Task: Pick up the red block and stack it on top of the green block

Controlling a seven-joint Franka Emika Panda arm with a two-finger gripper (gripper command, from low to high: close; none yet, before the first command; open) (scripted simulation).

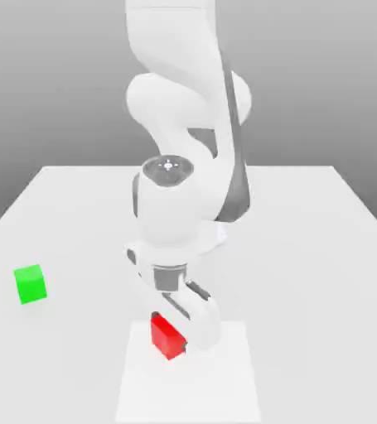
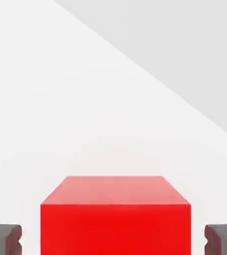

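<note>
And here's the end effector above the white square, released, its fingers apart and astride the red block. The block sits over that square, directly between the fingertips; closing should come next.

Arm: mostly wht, smooth rounded segs, dk gry trim at joints. Round dk cap w/ small wht marks. Fingertips gry, blocky, w/ notched inner edges.

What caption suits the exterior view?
White Panda arm, its jaws astride the red block on the pale square, green block off to the view's left.
</note>
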